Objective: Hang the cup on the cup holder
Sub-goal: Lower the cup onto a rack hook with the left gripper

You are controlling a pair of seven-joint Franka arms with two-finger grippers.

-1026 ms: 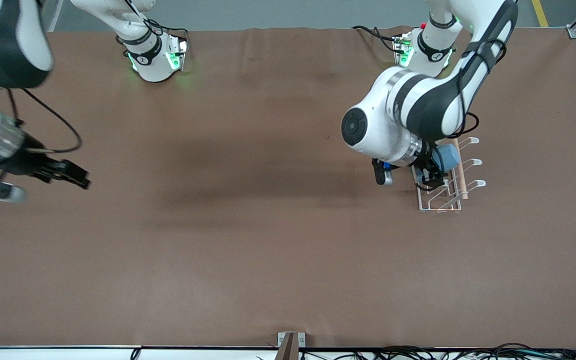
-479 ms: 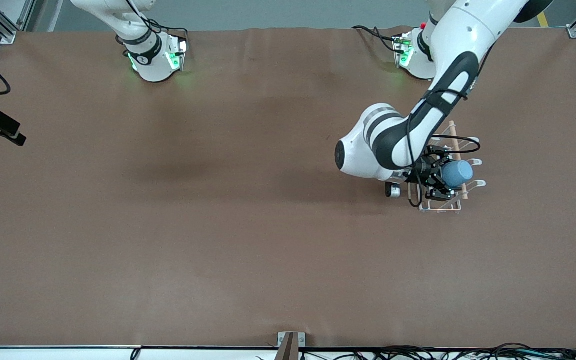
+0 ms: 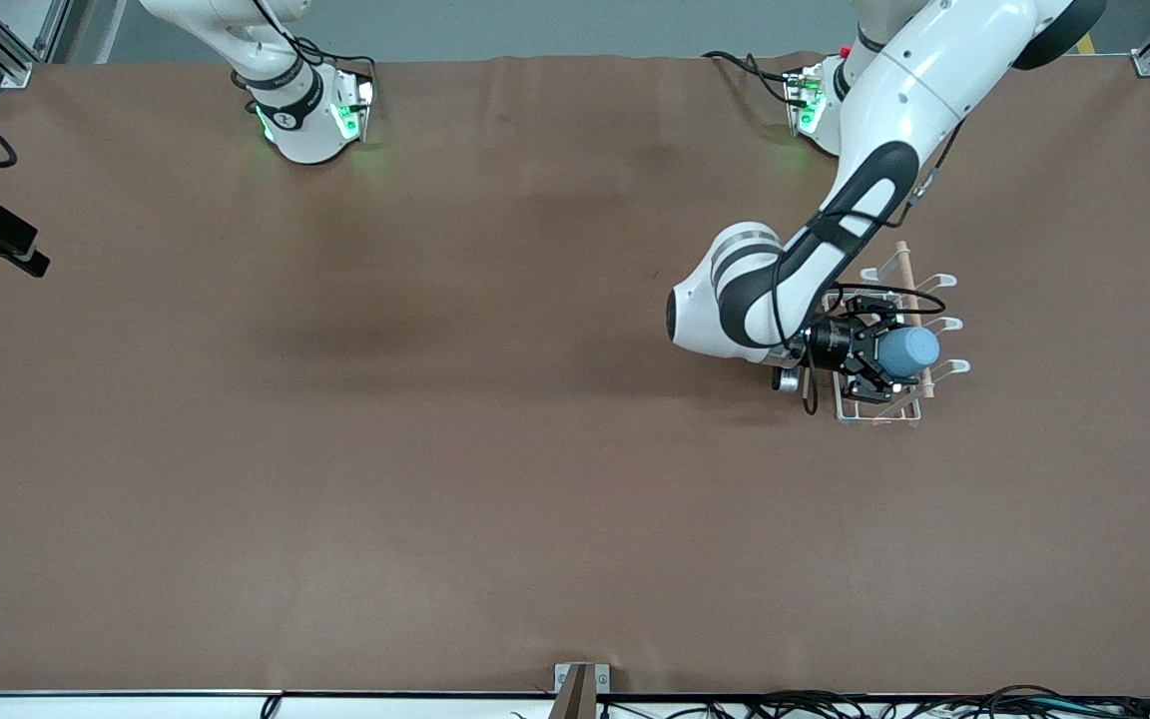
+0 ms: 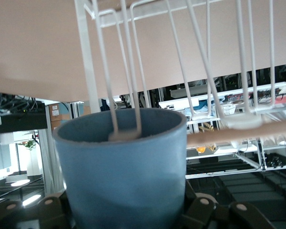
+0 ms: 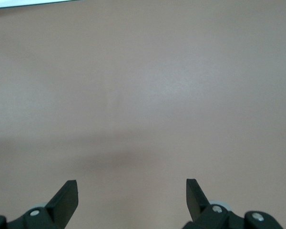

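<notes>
My left gripper (image 3: 882,353) is shut on the light-blue cup (image 3: 910,351) and holds it upside down against the white wire cup holder (image 3: 876,412), beside its wooden rod (image 3: 916,318). In the left wrist view the cup (image 4: 121,171) fills the lower middle, and one looped prong tip (image 4: 125,135) sits just inside its open mouth. The rod (image 4: 257,131) crosses beside the cup. My right gripper (image 3: 8,250) is open and empty at the right arm's end of the table. In the right wrist view it (image 5: 132,192) has only bare table under it.
The brown table cover (image 3: 495,449) is bare apart from the rack. The rack's other prongs (image 3: 946,322) stick out toward the left arm's end of the table. Cables run along the table's front edge (image 3: 835,699).
My left arm has turned the cup upside down and brought its mouth onto a prong of the rack. My right arm has pulled back to the table's edge.
</notes>
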